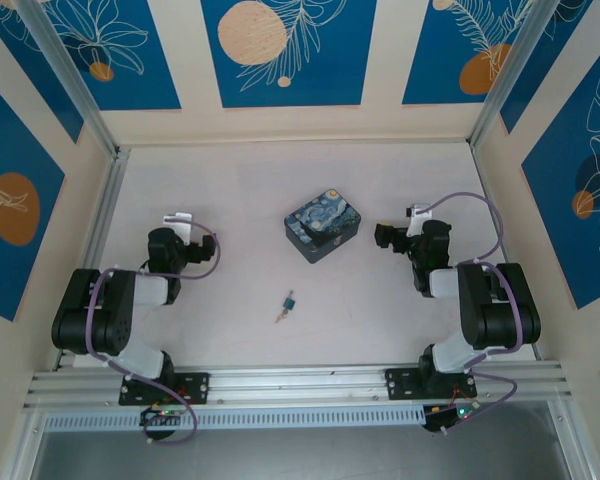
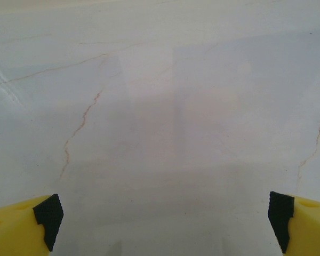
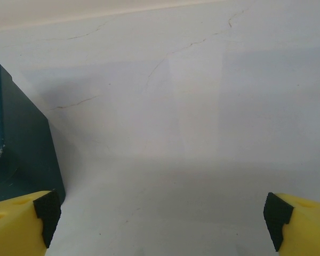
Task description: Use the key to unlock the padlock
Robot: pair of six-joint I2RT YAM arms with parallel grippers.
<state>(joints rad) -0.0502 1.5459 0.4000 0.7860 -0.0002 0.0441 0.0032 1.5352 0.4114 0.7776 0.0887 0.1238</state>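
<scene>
The box, a dark blue block with a swirly blue-and-yellow print, lies flat at mid-table. In the right wrist view its dark side stands at the left edge, just beyond my left fingertip. The tiny padlock, with its key, lies on the table nearer the arms, below and left of the box. My left gripper rests low at the left, open over bare tabletop. To the right of the box sits my right gripper, open with nothing between its fingers.
The pale marbled tabletop is boxed in by walls with blue panels at the back and both sides. An aluminium rail runs along the near edge, where both arm bases are bolted.
</scene>
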